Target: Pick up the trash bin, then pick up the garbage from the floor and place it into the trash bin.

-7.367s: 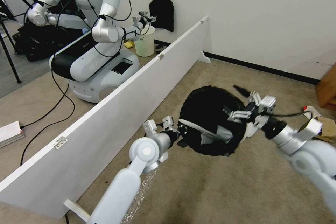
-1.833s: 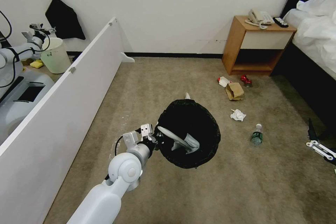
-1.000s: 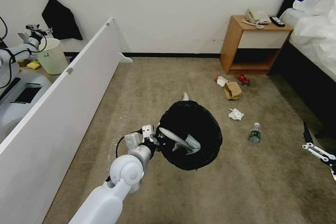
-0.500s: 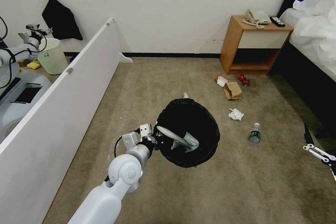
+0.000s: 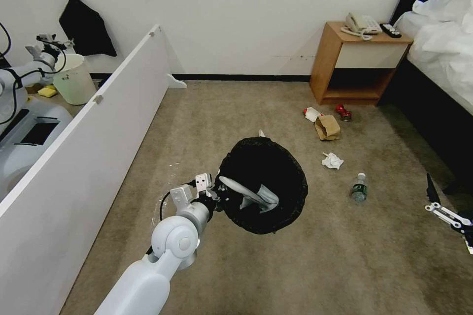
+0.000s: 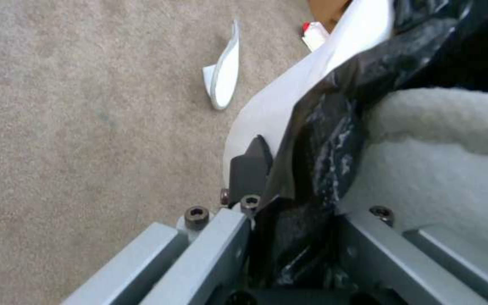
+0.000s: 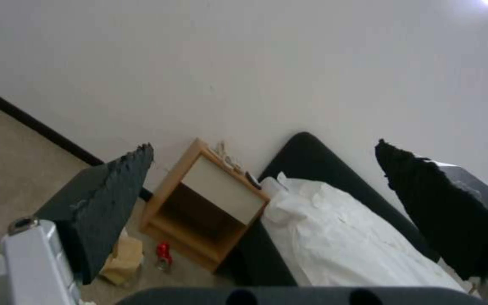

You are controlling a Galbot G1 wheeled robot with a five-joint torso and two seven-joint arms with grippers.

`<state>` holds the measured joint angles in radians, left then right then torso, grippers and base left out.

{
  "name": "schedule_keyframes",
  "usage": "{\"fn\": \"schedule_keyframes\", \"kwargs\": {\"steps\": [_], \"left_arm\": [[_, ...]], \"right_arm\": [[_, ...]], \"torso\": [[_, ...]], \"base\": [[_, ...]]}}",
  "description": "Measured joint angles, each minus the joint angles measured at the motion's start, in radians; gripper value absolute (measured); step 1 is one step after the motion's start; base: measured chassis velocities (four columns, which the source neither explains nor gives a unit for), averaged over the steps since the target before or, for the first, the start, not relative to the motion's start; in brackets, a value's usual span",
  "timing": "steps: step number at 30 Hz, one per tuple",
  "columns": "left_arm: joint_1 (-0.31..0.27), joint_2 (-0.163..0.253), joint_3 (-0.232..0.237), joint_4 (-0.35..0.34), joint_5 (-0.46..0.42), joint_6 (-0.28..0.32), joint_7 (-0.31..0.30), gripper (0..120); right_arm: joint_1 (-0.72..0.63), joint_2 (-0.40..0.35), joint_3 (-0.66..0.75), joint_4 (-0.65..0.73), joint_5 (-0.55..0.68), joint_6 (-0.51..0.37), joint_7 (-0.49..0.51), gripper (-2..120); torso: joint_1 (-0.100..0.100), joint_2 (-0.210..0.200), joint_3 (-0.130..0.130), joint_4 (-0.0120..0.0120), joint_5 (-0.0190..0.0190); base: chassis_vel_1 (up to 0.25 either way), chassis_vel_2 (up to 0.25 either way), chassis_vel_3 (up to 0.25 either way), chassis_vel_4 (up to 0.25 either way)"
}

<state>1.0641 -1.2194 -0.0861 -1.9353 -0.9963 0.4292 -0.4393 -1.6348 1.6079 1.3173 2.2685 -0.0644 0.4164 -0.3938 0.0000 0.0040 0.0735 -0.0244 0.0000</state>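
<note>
The trash bin [image 5: 276, 177], white with a black bag liner, hangs off the carpet with my left gripper [image 5: 218, 192] shut on its left rim. One white slipper [image 5: 249, 196] lies inside it; another slipper's [image 5: 261, 134] tip pokes out behind it. In the left wrist view a black finger [image 6: 250, 167] presses the bag [image 6: 317, 140] against the bin wall [image 6: 311, 84]. The garbage lies to the right: a red-white packet [image 5: 311, 113], brown paper bag [image 5: 328, 127], red can [image 5: 343, 112], crumpled paper [image 5: 332, 160] and bottle [image 5: 359, 188]. My right gripper [image 5: 437, 202] hovers open at the far right.
A long white board [image 5: 98, 108] fences the left side, with another robot [image 5: 19, 108] and a pale bucket [image 5: 74, 78] beyond it. A wooden nightstand [image 5: 354, 66] with a phone stands at the back wall. A bed [image 5: 443, 59] fills the right side.
Since the earliest frame the camera has swung right and my right gripper has left the bin for the right edge. Over the last second the held bin has shifted only slightly.
</note>
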Motion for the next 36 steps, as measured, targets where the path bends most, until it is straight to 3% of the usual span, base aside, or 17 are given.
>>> {"fn": "schedule_keyframes", "kwargs": {"steps": [25, 36], "left_arm": [[-0.001, -0.001, -0.003, 0.004, 0.001, 0.0, 0.0, 0], [-0.001, -0.002, -0.004, 0.006, 0.003, 0.0, 0.0, 0]], "right_arm": [[0.006, 0.0, -0.006, -0.005, 0.025, -0.01, 0.003, 100], [0.006, 0.0, -0.012, -0.009, 0.031, -0.01, 0.003, 100]], "torso": [[0.0, 0.0, 0.0, 0.0, 0.0], [0.0, 0.0, 0.0, 0.0001, -0.0002]], "base": [[0.0, 0.0, 0.0, 0.0], [-0.148, 0.091, 0.127, -0.089]]}}
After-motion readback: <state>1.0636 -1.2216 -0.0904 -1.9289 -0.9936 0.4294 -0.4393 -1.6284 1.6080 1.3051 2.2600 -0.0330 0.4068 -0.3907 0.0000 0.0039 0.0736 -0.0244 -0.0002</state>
